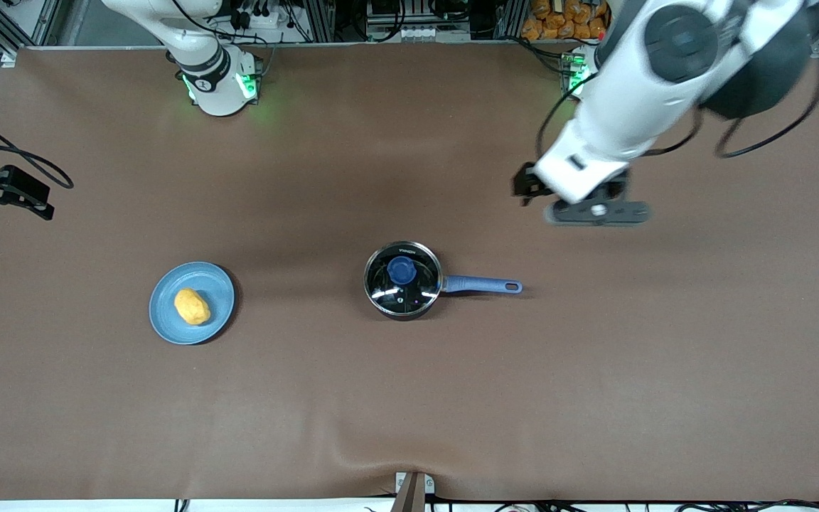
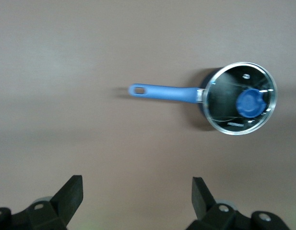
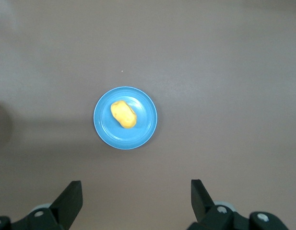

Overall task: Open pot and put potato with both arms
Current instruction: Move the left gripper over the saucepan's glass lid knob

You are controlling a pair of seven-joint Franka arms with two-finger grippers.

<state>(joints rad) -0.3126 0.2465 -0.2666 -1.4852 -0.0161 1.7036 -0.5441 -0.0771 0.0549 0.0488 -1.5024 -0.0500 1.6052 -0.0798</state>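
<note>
The black pot [image 1: 402, 281] stands mid-table with its glass lid on, blue knob [image 1: 402, 269] on top. Its blue handle [image 1: 482, 286] points toward the left arm's end. The yellow-orange potato [image 1: 191, 306] lies on a light-blue plate toward the right arm's end. My left gripper [image 2: 137, 184] is open and empty, up in the air over bare table beside the handle's end; it also shows in the front view [image 1: 571, 199]. The left wrist view shows the pot [image 2: 240, 98]. My right gripper [image 3: 136, 187] is open and empty, high up; its view shows the potato [image 3: 123, 115].
The light-blue plate [image 1: 212, 283] sits on the brown table cover; it also shows in the right wrist view [image 3: 145, 127]. A black device with cables [image 1: 4, 190] hangs at the right arm's end. A clamp [image 1: 413, 489] sits at the near table edge.
</note>
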